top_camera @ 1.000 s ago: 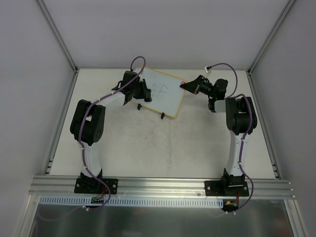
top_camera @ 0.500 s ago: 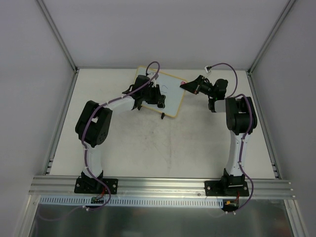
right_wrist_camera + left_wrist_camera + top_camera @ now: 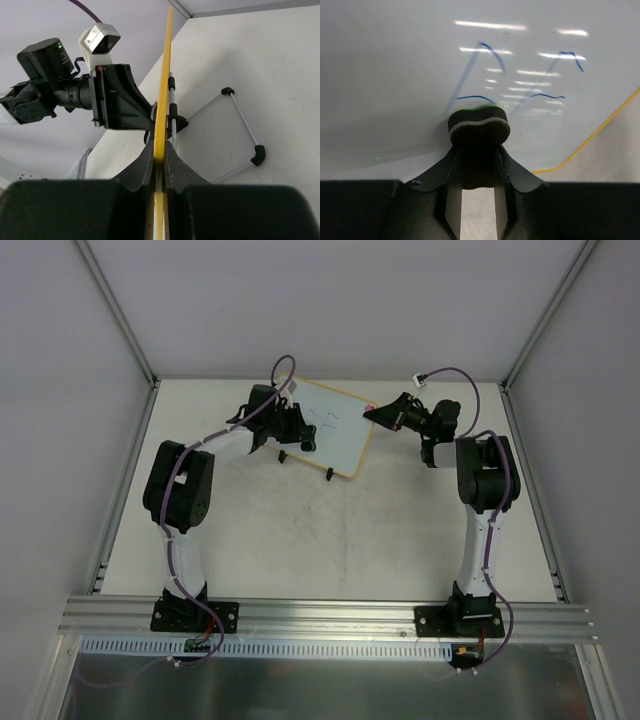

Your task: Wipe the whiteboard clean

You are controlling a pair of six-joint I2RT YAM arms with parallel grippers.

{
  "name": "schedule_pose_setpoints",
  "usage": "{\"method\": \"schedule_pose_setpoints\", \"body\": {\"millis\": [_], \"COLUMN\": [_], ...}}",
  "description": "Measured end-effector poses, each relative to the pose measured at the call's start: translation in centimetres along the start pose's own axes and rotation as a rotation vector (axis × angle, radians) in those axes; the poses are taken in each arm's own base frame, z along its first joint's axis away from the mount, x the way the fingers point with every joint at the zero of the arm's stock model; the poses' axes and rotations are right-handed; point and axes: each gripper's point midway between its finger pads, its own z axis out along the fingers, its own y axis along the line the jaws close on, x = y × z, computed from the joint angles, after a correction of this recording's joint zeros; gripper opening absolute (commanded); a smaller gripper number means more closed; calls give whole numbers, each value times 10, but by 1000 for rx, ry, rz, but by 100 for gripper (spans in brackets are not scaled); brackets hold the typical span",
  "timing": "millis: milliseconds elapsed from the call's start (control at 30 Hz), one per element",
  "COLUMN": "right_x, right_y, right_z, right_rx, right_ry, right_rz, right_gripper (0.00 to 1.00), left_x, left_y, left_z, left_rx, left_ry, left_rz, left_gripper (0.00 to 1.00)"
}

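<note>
The whiteboard (image 3: 335, 435) stands tilted at the back of the table, with a pale yellow-wood frame and a pink dot (image 3: 371, 406) at its right corner. In the left wrist view its white face (image 3: 395, 75) carries thin blue marks (image 3: 492, 52) and faint smears. My left gripper (image 3: 303, 436) is shut on a black felt eraser (image 3: 479, 128), which presses on the board just below the marks. My right gripper (image 3: 374, 414) is shut on the board's right edge (image 3: 162, 100), both jaws tight on the frame.
The board's wire stand with black feet (image 3: 241, 120) rests on the table behind it. Two black feet (image 3: 329, 475) show at the board's near edge. The left arm's wrist and camera (image 3: 102, 95) are close to the board's face. Grey walls enclose the table.
My left gripper swept right across the board with the eraser, then came back to the left. The blue writing is thinner and partly wiped. The right gripper has not moved.
</note>
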Motion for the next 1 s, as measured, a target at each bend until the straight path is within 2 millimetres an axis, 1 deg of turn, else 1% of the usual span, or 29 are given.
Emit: {"method": "schedule_pose_setpoints", "body": {"millis": [100,167,233,333,567,700,867,1000], "right_x": [0,0,0,0,0,0,0,-1], "right_y": [0,0,0,1,1,0,0,-1], "right_z": [0,0,0,0,0,0,0,-1], "right_rx": [0,-1,-2,-2,-1,0,4,5], "right_ry": [0,0,1,1,0,-1,-2,-2], "right_rz": [1,0,-1,-1,4,8,15,17], "right_gripper": [0,0,0,0,0,0,0,0], "left_x": [-13,-19,-26,-34,-51,-52,-52,-48], "left_y": [30,45,55,60,58,54,40,21], "left_z": [-10,-15,-19,-19,-15,-12,-5,2], "left_rx": [-49,-86,-123,-159,-170,-173,-170,-152], "left_ry": [-25,-36,-46,-57,-68,-60,-59,-54], "left_rz": [-32,-40,-44,-32,-21,-16,5,31], "left_gripper": [0,0,0,0,0,0,0,0]}}
